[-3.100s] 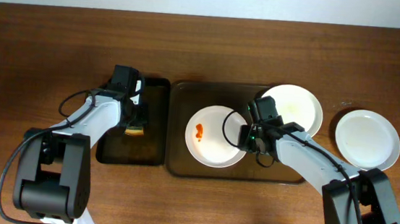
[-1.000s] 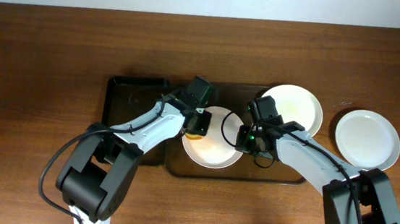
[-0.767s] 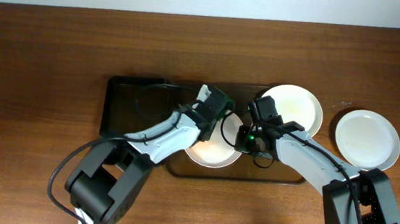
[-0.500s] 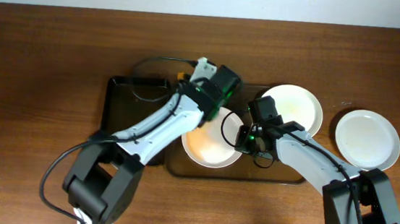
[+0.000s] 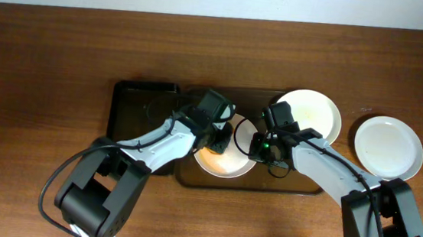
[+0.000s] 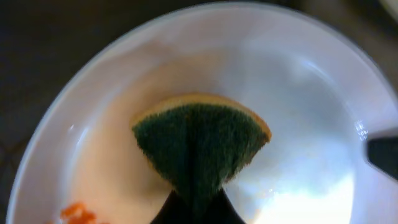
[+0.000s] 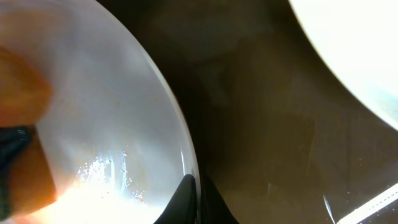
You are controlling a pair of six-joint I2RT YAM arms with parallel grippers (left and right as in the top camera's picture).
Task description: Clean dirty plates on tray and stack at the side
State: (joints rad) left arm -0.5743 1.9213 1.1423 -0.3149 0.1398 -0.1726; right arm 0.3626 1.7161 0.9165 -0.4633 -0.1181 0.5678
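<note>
Wiping step in hand. My left tool [image 6: 193, 208] pinches the sponge [image 6: 202, 146] against the dirty plate [image 6: 298, 93], left part of the tray [image 5: 191, 180]; right tool [image 7: 198, 198] clamps its rim. Next, I judge, scrub the orange residue [image 6: 78, 211], lower left.

I see a dirty white round plate [image 5: 224, 163] on the dark rectangular tray [image 5: 229, 183], orange smear [image 6: 74, 211] by its rim, green-yellow sponge [image 6: 199, 140] on it; second white plate [image 5: 316, 112] beside, third white plate [image 5: 388, 145] off-tray.

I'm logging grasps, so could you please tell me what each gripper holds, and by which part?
The left gripper pinches the sponge at its near end; the right gripper clamps the dirty plate by its rim.
</note>
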